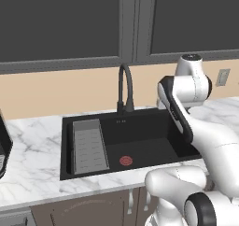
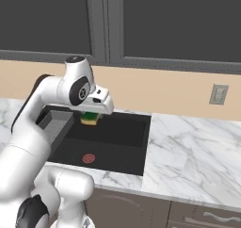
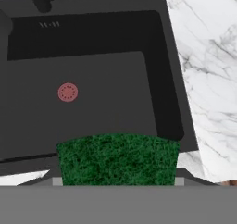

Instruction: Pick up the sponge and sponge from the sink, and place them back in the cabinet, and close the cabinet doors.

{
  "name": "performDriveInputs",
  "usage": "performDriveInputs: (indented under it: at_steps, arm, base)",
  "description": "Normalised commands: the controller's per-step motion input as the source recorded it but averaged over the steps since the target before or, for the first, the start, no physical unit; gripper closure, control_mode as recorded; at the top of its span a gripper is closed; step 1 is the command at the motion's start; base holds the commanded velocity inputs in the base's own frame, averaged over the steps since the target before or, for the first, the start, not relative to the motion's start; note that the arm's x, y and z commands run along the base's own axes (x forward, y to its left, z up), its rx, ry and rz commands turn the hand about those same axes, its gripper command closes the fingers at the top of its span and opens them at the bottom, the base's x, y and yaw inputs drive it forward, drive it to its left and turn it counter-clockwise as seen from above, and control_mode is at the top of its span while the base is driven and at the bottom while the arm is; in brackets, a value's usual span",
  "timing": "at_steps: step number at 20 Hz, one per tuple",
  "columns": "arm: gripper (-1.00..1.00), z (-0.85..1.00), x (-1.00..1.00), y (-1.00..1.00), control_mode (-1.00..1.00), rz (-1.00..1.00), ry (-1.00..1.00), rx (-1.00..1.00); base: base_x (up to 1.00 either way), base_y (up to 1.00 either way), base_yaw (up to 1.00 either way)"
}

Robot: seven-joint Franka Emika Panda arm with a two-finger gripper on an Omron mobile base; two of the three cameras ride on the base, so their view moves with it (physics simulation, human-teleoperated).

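Glossy white, rounded-link robot arm (image 1: 205,141) with dark grey joint bands (black strip along one link) and white hand housing (image 2: 96,102).

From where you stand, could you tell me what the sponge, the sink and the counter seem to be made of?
Sponge: looks like a coarse, matte green scouring layer with a speckled texture, over a yellow layer that seems to be foam.
Sink: smooth matte black basin, without glare; could be composite or coated metal, the pictures leave it open.
Counter: white with grey veins, looks like polished marble.
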Motion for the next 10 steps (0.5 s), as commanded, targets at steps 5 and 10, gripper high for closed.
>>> performDriveInputs:
  at_steps: [5, 10]
  arm:
    - [1.00, 0.29, -0.33, 0.09, -1.00, 0.06, 0.00, 0.00]
    - [1.00, 0.26, -0.34, 0.13, -1.00, 0.02, 0.00, 0.00]
  base:
    - [0.00, 0.00, 0.00]
    - [0.00, 0.00, 0.00]
